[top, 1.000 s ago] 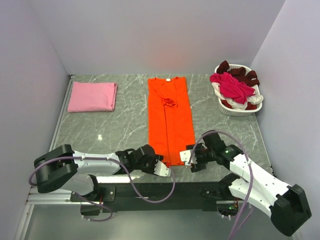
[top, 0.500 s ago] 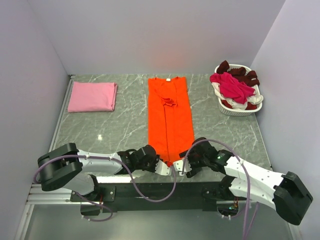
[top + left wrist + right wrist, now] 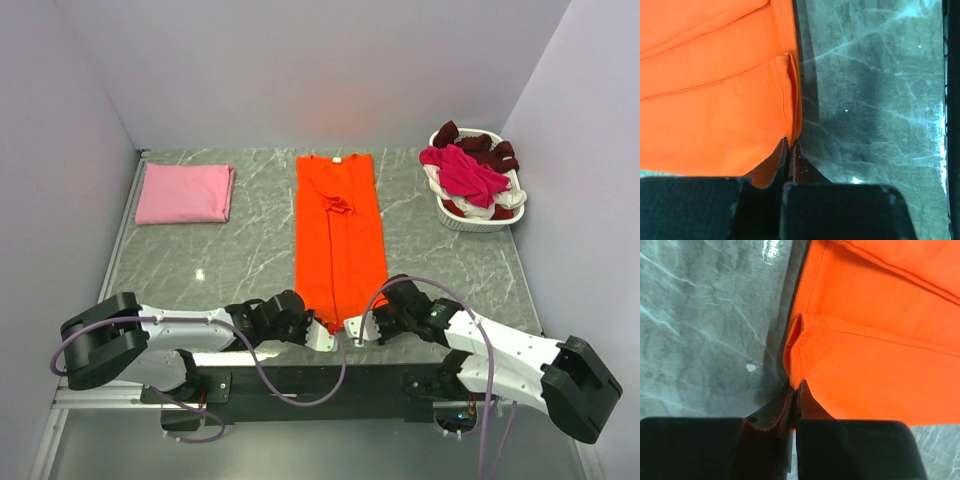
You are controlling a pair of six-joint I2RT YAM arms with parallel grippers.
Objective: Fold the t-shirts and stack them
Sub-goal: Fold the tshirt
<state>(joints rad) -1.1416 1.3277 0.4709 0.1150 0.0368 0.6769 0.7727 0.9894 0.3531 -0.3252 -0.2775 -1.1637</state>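
Observation:
The orange t-shirt [image 3: 338,235] lies folded into a long strip down the middle of the table, collar at the far end. My left gripper [image 3: 321,337] is shut on the near left corner of its hem. In the left wrist view the fingertips [image 3: 790,145] pinch the orange cloth [image 3: 715,100]. My right gripper [image 3: 356,327] is shut on the near right corner, and its tips [image 3: 800,386] nip the orange edge [image 3: 880,355]. A folded pink t-shirt [image 3: 185,193] rests at the far left. Magenta [image 3: 462,170] and maroon [image 3: 490,145] t-shirts lie heaped in the basket.
The white plastic basket [image 3: 478,222] stands at the far right against the wall. Grey marble table [image 3: 240,260] shows on both sides of the orange strip. Walls close in the left, back and right. Both arms lie low along the near edge.
The right gripper came down to the hem and shut on the orange corner. The left gripper shut on its corner earlier in this second and has shifted slightly to the left.

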